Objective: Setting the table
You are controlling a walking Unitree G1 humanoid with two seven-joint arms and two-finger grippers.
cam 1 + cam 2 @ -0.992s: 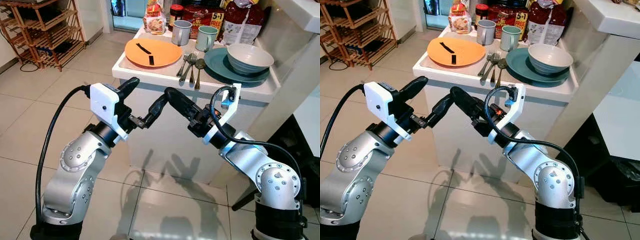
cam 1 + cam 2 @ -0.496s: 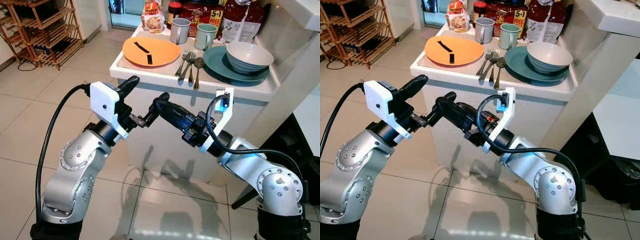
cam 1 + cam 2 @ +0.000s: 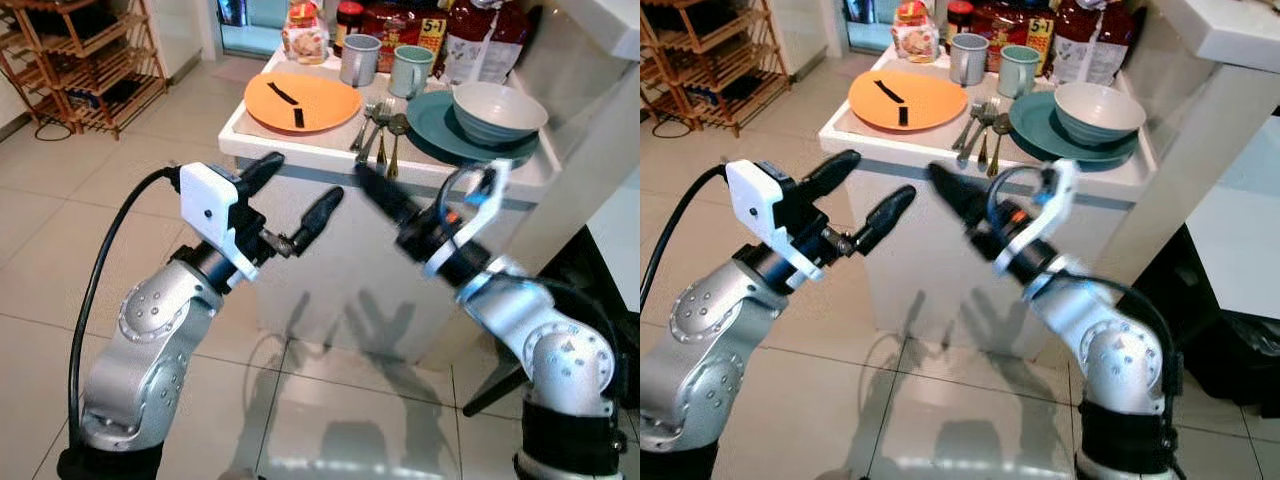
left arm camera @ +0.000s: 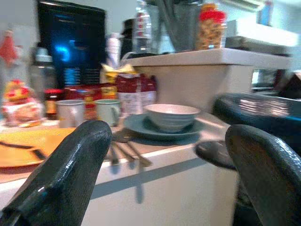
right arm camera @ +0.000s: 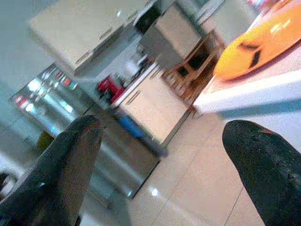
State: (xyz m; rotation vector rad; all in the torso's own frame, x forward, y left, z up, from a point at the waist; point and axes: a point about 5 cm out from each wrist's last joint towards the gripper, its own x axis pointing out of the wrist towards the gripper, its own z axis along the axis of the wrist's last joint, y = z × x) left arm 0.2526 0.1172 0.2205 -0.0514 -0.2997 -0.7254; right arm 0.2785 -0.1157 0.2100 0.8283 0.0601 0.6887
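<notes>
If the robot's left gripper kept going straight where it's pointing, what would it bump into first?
Probably the white table's front edge, or the cutlery on top. The left gripper aims up at that table, fingers open and empty. Depth is hard to judge.

On my white table (image 3: 300, 150) I see an orange plate (image 3: 302, 102) with black strips, a teal plate (image 3: 470, 135) under a pale bowl (image 3: 498, 110), and grey and green mugs (image 3: 410, 72).
</notes>
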